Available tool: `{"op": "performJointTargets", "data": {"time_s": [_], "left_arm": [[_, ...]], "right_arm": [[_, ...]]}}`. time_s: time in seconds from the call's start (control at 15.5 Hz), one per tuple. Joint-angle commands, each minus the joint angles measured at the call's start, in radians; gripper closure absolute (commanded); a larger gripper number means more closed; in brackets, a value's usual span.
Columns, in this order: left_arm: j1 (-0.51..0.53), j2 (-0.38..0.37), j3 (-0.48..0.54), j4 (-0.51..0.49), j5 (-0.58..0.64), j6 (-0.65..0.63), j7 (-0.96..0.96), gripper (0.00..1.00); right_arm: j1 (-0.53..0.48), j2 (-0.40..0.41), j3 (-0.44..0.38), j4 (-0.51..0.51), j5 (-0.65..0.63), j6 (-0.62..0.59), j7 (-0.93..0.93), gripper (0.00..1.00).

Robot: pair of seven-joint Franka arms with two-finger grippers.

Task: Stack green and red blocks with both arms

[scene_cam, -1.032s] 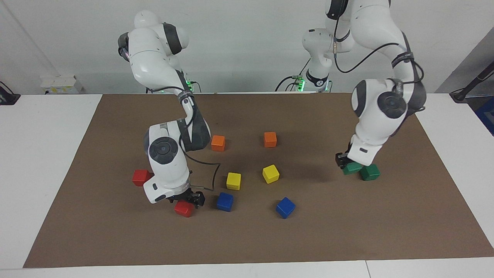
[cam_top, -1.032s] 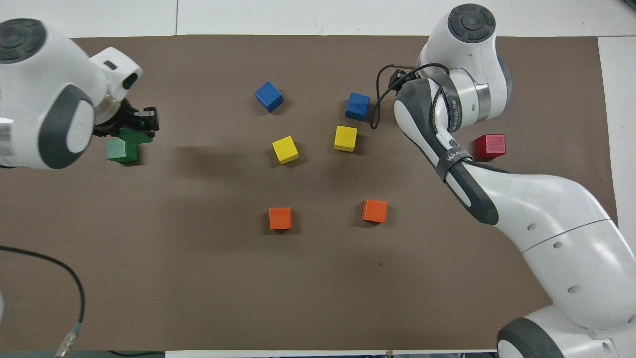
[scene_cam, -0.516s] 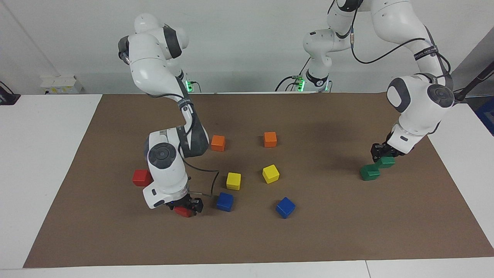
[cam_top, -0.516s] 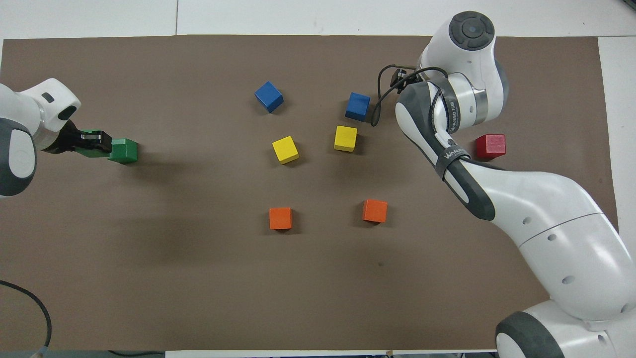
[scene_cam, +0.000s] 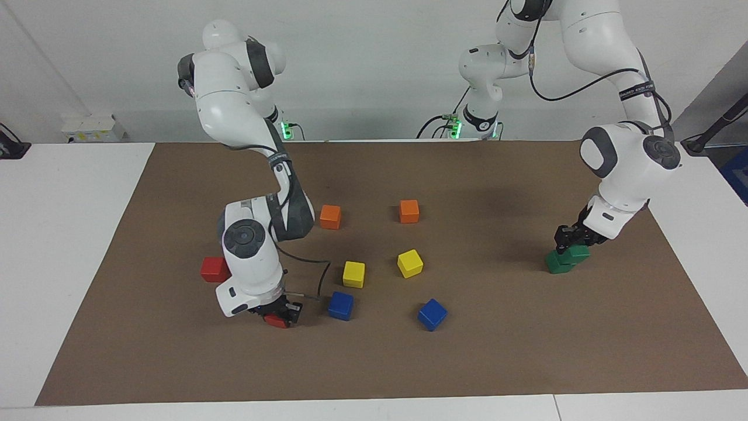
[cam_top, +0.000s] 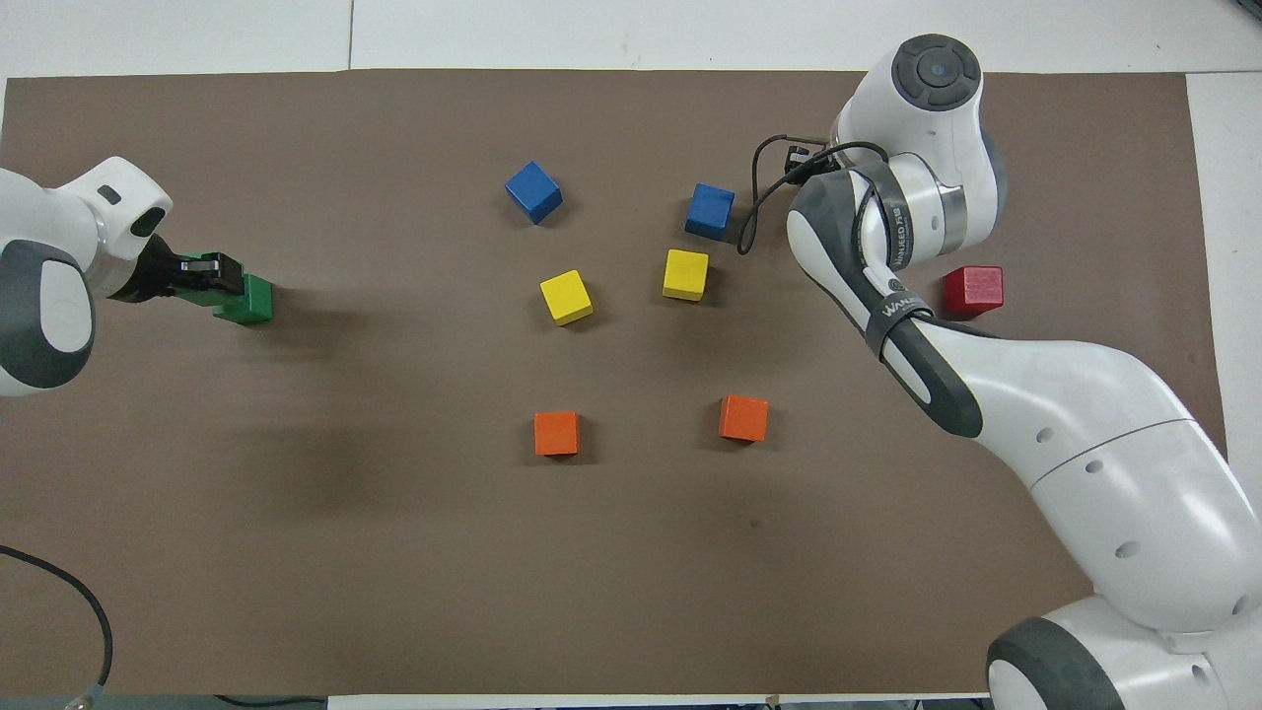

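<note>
My left gripper (scene_cam: 571,241) is shut on a dark green block (scene_cam: 578,253) and holds it over the second green block (scene_cam: 558,264), partly off to one side. I cannot tell whether the two touch. That pair also shows in the overhead view, with the lower green block (cam_top: 254,299) at the left arm's end. My right gripper (scene_cam: 281,311) is shut on a red block (scene_cam: 272,320), low at the mat (scene_cam: 374,362). The other red block (scene_cam: 214,269) lies beside the right arm's wrist, nearer to the robots. In the overhead view the right arm hides its gripper and the held red block.
Two orange blocks (scene_cam: 330,216) (scene_cam: 409,211), two yellow blocks (scene_cam: 353,274) (scene_cam: 409,263) and two blue blocks (scene_cam: 340,305) (scene_cam: 432,314) lie in the middle of the brown mat. One blue block sits close beside my right gripper.
My left gripper swung the green block toward the left arm's end of the table, then brought it back over the other green block. My right gripper closed on the red block.
</note>
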Motion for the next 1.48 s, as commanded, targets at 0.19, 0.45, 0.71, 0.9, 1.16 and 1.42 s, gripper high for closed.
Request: {"op": "performJointTargets", "data": {"time_s": [0.19,0.45,0.71,0.9,1.16,1.42], "left_arm": [[-0.005,-0.005,0.006,-0.031,-0.016,0.029,-0.015,1.00],[-0.004,-0.005,0.006,-0.029,-0.016,0.028,-0.015,1.00],[0.003,-0.007,0.006,-0.031,-0.013,0.027,-0.012,1.00],[0.001,-0.005,0.006,-0.031,-0.013,0.033,-0.013,1.00],[0.004,-0.005,0.006,-0.029,-0.013,0.035,-0.013,1.00],[0.004,-0.004,0.006,-0.034,-0.013,0.050,-0.010,0.00]], "right_arm": [[-0.055,-0.129,0.012,-0.033,-0.024,-0.180,-0.189,1.00],[-0.162,-0.345,0.016,-0.256,-0.004,-0.261,-0.338,1.00],[-0.239,-0.510,0.018,-0.582,0.017,-0.002,-0.427,1.00],[-0.253,-0.527,0.018,-0.624,0.040,0.028,-0.468,1.00],[-0.269,-0.570,0.016,-0.767,0.051,0.231,-0.571,1.00],[-0.264,-0.568,0.016,-0.786,0.051,0.302,-0.574,1.00]]}}
